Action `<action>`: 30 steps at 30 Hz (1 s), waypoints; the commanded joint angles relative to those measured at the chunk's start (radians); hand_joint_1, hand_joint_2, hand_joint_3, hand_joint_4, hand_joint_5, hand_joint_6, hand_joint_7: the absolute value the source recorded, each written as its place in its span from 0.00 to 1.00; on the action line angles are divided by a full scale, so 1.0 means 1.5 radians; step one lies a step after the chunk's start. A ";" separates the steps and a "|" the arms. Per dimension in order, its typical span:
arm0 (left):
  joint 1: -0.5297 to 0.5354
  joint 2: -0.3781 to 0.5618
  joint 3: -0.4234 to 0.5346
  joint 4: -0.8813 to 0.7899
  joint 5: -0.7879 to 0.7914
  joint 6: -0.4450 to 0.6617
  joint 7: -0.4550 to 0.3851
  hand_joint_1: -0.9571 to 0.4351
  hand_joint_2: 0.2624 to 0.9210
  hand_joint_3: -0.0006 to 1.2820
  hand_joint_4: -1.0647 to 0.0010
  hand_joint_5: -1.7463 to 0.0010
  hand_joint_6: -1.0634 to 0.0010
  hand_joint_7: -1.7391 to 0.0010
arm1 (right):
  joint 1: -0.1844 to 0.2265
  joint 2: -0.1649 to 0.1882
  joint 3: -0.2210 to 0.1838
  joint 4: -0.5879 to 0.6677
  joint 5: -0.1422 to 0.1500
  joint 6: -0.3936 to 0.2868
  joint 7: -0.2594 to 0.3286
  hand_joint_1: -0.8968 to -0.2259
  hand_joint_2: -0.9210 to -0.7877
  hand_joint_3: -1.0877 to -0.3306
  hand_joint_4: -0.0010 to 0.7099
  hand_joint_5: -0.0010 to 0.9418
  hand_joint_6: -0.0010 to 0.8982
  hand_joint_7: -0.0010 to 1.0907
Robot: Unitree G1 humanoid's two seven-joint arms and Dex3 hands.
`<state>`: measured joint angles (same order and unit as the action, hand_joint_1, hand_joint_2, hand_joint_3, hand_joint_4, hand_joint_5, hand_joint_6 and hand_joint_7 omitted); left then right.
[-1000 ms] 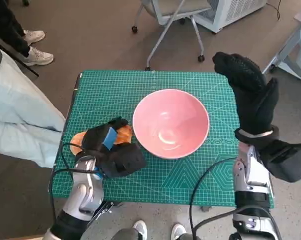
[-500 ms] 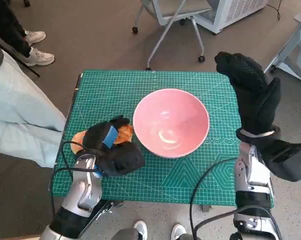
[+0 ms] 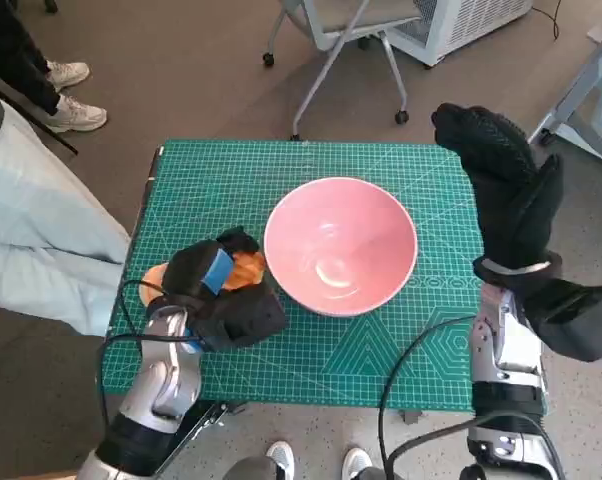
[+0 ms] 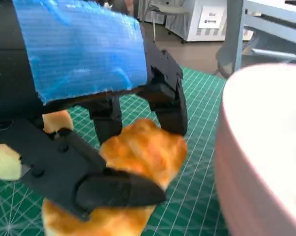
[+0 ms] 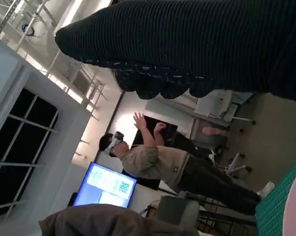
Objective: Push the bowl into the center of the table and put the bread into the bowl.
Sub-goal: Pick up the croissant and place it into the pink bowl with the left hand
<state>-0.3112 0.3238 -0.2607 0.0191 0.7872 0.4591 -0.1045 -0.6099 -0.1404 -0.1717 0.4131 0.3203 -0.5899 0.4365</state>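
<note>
The pink bowl (image 3: 341, 245) stands upright near the middle of the green mat (image 3: 231, 180). Its rim fills one side of the left wrist view (image 4: 266, 147). A golden piece of bread (image 3: 247, 268) lies just left of the bowl, close to its rim. My left hand (image 3: 221, 290) covers it. In the left wrist view the bread (image 4: 143, 152) sits between the black fingers (image 4: 170, 105) and the thumb, which press on it from both sides. My right hand (image 3: 506, 190) is raised off the table's right edge, its gloved fingers straight and holding nothing (image 5: 197, 44).
A paler orange piece (image 3: 156, 277) shows left of my left hand, near the mat's left edge. A person's pale trouser leg (image 3: 41, 230) is beside the table's left side, with shoes (image 3: 71, 110) farther back. A wheeled chair (image 3: 351, 30) stands behind the table.
My left hand has shifted slightly away from me and tightened over the bread. The bowl and the right hand have barely moved.
</note>
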 commanded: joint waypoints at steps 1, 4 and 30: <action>0.014 0.013 0.019 -0.053 -0.007 0.011 -0.015 0.69 0.48 0.54 0.37 0.16 0.36 0.38 | 0.004 0.000 -0.001 0.012 0.005 0.007 0.007 0.39 0.00 0.44 0.25 0.00 0.06 0.51; 0.017 0.019 0.042 -0.121 -0.012 0.015 -0.026 0.69 0.46 0.53 0.34 0.25 0.34 0.32 | 0.001 -0.001 -0.002 0.018 0.005 0.005 0.010 0.39 0.00 0.44 0.25 0.00 0.06 0.51; -0.027 0.023 0.115 -0.277 -0.014 -0.010 -0.020 0.69 0.70 0.21 0.11 0.42 0.27 0.48 | -0.005 -0.002 -0.008 0.027 0.006 0.003 0.015 0.38 0.00 0.45 0.25 0.00 0.06 0.50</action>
<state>-0.3430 0.3520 -0.0961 -0.3789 0.7669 0.4531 -0.1347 -0.6204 -0.1419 -0.1794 0.4383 0.3211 -0.5912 0.4520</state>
